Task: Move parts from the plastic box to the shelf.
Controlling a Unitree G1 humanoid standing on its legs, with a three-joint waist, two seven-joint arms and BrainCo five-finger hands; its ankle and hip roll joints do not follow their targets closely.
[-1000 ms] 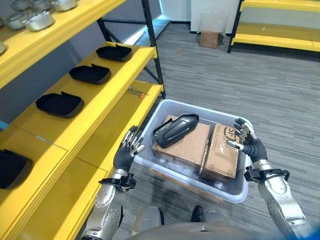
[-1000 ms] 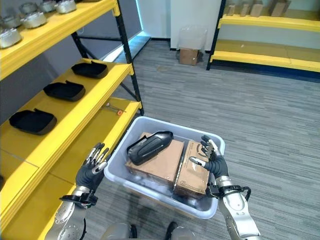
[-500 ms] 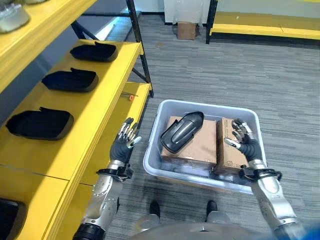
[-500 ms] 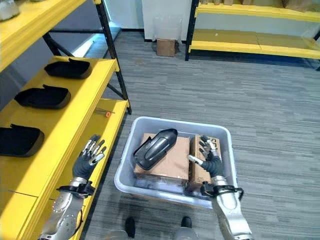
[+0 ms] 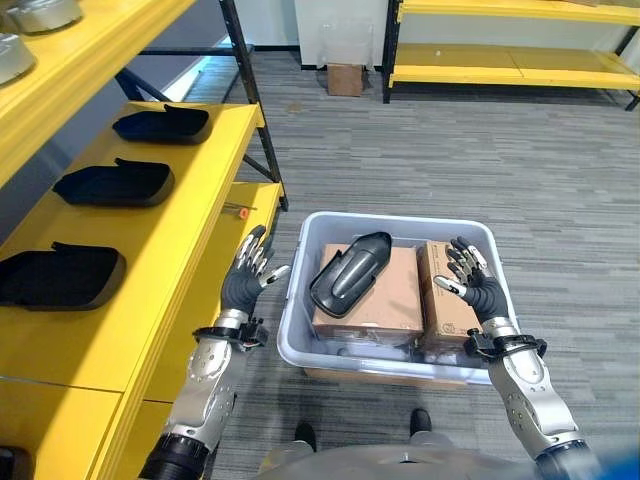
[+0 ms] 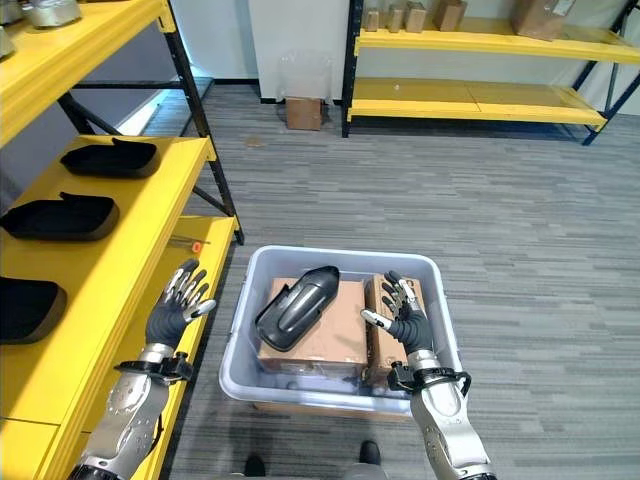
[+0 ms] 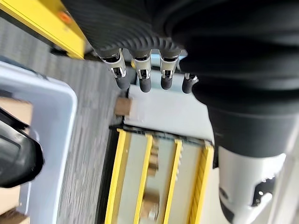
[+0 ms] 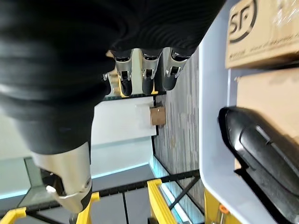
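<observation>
Between my two robot hands sits the plastic box [image 5: 395, 218], grey-white, on the carpeted floor [image 5: 420, 150]. My left robot hand [image 5: 248, 280] hangs just outside the box's left wall, fingers spread and straight, holding nothing, apart from the rim. My right robot hand [image 5: 470, 287] is raised over the right end of the box, above a cardboard carton [image 5: 438, 300], fingers splayed, also empty.

Left of my left robot hand: the yellow shelf [image 5: 190, 215], its lower board edge close beside the box. On the middle board lie four black moulded trays [image 5: 116, 183] in a row, well away from both robot hands. Metal parts [image 5: 38, 12] sit on the top board.

Box contents: a larger cardboard carton [image 5: 380, 300] beside the smaller one, and one black part [image 5: 348, 273] lying tilted across the larger carton, between my hands and touched by neither.

Far ahead: a second yellow rack [image 6: 470, 60] and a small cardboard box [image 5: 345, 78] on the floor.
</observation>
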